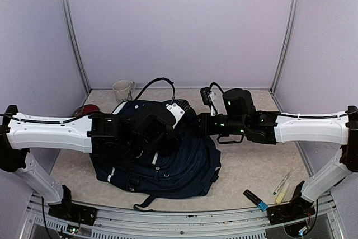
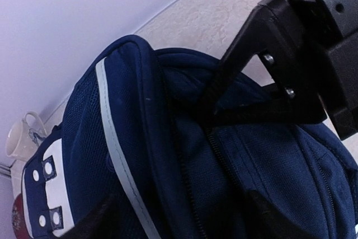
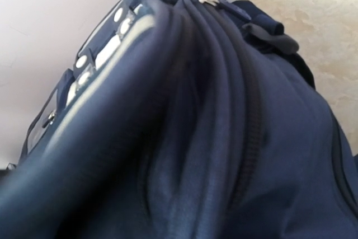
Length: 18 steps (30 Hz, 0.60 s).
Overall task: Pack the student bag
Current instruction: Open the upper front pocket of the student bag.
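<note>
The student bag (image 1: 184,169) is dark navy with a white stripe and lies in the middle of the table. It fills the left wrist view (image 2: 128,155) and the right wrist view (image 3: 224,138). My left gripper (image 1: 159,138) is over its top. Its dark fingers (image 2: 84,225) stand wide apart at the lower edges of that view, with the bag's zipper line between them. My right gripper (image 1: 202,122) reaches in from the right. In the left wrist view its black fingertips (image 2: 214,109) meet on the bag's edge by the zipper. Its own view shows no fingers.
A white mug (image 1: 122,89) stands at the back left, also in the left wrist view (image 2: 19,138). A red object (image 1: 84,110) lies by the bag's left side. Three markers (image 1: 256,200) lie at the front right. Walls close in the back and both sides.
</note>
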Available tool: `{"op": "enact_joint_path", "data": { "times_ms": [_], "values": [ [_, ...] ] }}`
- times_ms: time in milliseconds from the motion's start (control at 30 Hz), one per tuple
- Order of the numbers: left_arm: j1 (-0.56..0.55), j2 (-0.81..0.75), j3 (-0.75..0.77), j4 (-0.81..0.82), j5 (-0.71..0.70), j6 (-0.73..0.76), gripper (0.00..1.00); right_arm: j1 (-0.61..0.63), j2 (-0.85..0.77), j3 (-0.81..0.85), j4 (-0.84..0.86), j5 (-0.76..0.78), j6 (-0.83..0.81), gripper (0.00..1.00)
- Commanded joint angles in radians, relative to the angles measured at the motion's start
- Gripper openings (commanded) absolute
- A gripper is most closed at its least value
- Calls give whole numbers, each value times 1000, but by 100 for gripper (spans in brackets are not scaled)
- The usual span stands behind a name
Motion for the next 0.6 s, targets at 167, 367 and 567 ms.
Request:
{"op": "enact_joint_path", "data": {
  "times_ms": [167,367,567],
  "values": [
    [161,-247,-113,-35,45,20,0,-33,-110,4,78,61,-26,0],
    [216,-365,-54,-76,-88,117,0,-110,-149,-53,-57,57,-41,0],
    [255,-405,-54,-7,-2,153,0,-123,-146,-56,-145,14,-89,0]
  ]
}}
